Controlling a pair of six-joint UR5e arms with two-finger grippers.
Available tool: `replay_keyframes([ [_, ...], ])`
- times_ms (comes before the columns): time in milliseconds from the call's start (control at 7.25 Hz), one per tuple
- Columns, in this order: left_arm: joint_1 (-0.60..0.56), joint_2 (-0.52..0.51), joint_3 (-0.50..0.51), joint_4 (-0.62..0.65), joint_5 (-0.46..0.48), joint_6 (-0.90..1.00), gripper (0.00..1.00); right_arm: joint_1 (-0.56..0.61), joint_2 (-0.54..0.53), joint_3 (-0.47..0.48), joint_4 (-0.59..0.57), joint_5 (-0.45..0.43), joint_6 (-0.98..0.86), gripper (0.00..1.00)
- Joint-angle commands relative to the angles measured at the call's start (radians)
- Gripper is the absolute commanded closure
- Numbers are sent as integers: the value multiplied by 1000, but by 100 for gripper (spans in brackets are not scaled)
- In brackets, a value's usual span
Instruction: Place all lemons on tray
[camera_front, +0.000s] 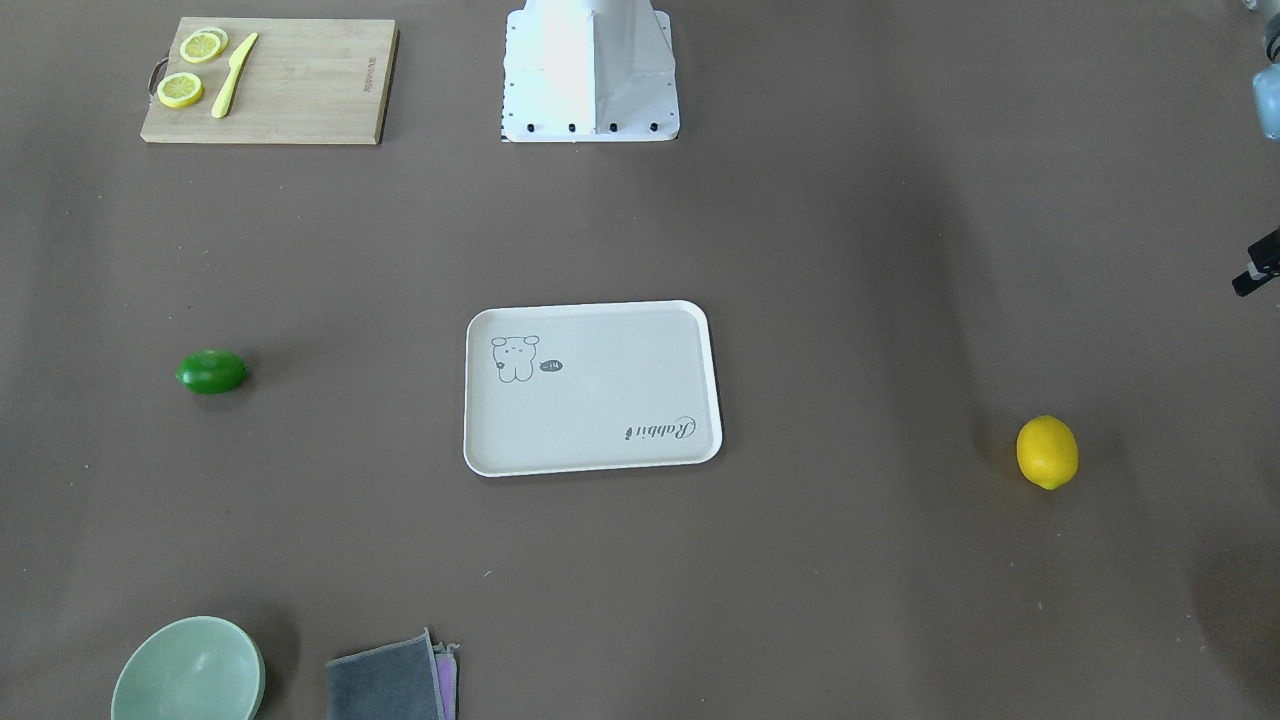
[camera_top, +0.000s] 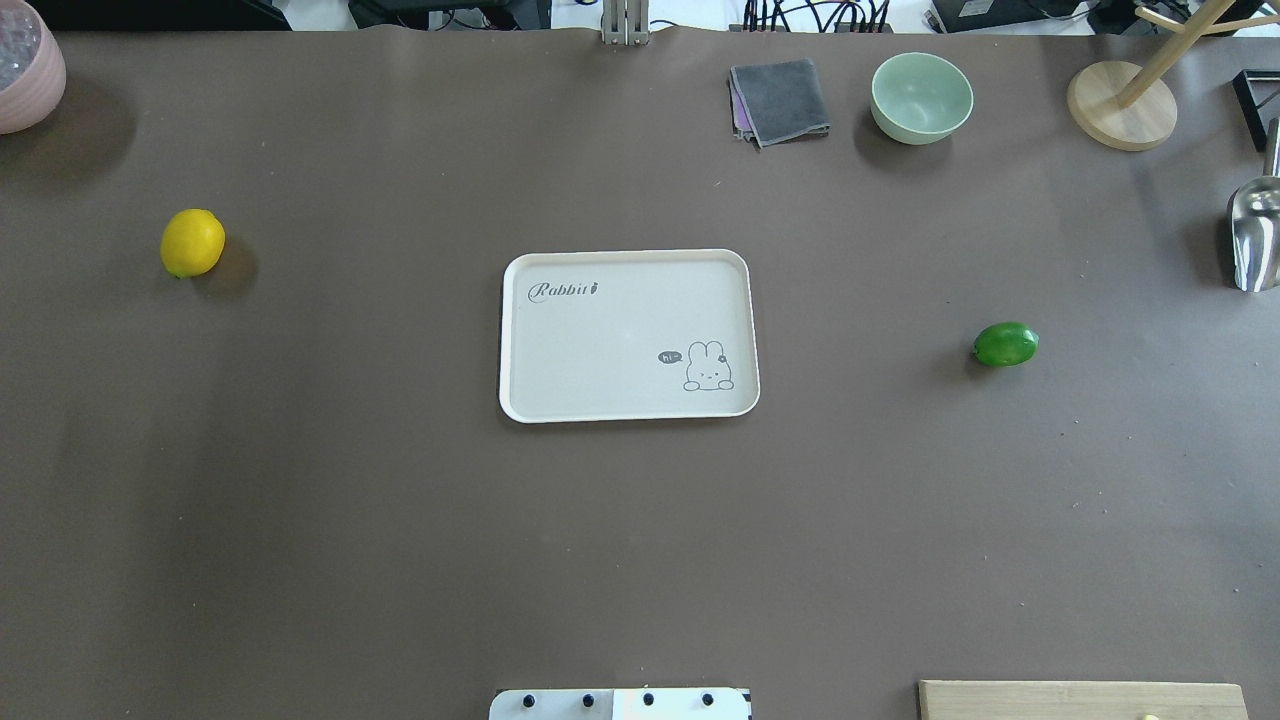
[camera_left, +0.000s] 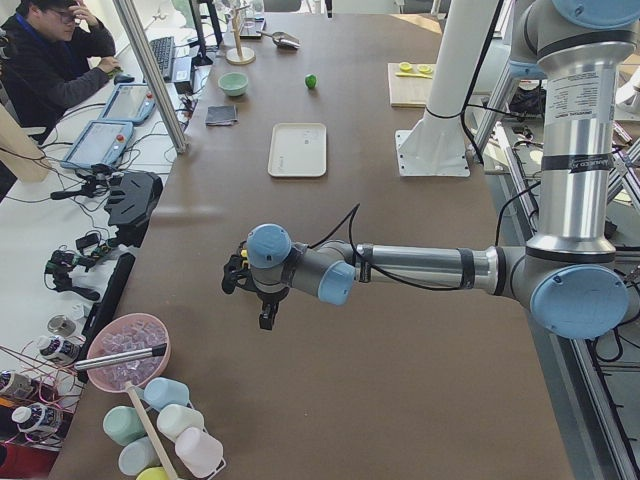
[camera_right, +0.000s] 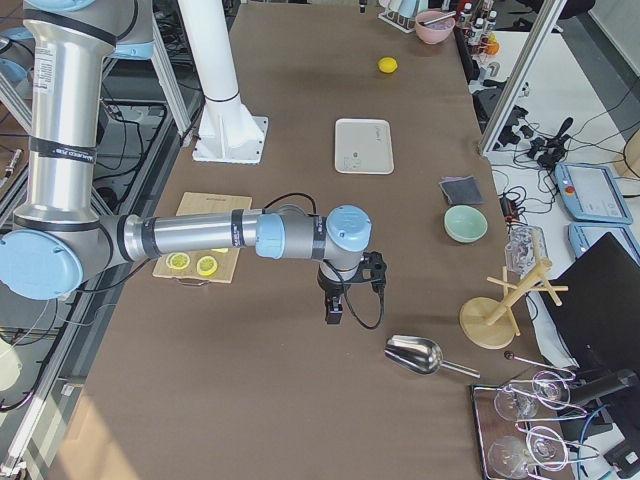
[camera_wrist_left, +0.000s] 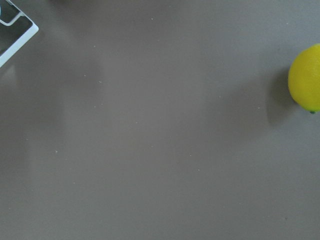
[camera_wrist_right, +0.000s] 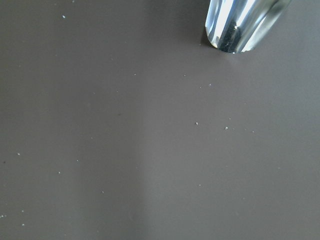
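The yellow lemon (camera_top: 192, 242) lies on the brown table, left of the tray (camera_top: 600, 340); it also shows at the right edge of the left wrist view (camera_wrist_left: 306, 77). The green lemon (camera_top: 1005, 344) lies right of the tray. The off-white tray is bare. My left gripper (camera_left: 265, 312) hangs above the table near the yellow lemon's end. My right gripper (camera_right: 335, 308) hangs above the table near the green lemon's end, beside a metal scoop (camera_wrist_right: 245, 25). Both grippers are open.
A bamboo cutting board (camera_front: 300, 90) holds lemon slices (camera_front: 190, 70) and a yellow knife (camera_front: 233, 75). A green bowl (camera_top: 921, 97), grey cloth (camera_top: 780, 100), wooden stand (camera_top: 1120, 105), and pink bowl (camera_top: 25, 70) stand along the far edge. The metal scoop (camera_top: 1255, 235) lies at the right.
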Motion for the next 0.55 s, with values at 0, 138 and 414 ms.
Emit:
replay_keyframes([
  [0, 87, -105, 28, 3, -27, -16, 1, -109, 89, -8, -1, -3, 159, 0],
  [138, 131, -184, 75, 2, -27, -48, 1, -169, 147, -32, 1, -4, 218, 0],
  [414, 213, -277, 160, -3, -26, -54, 1, -223, 185, -68, 1, -6, 241, 0],
])
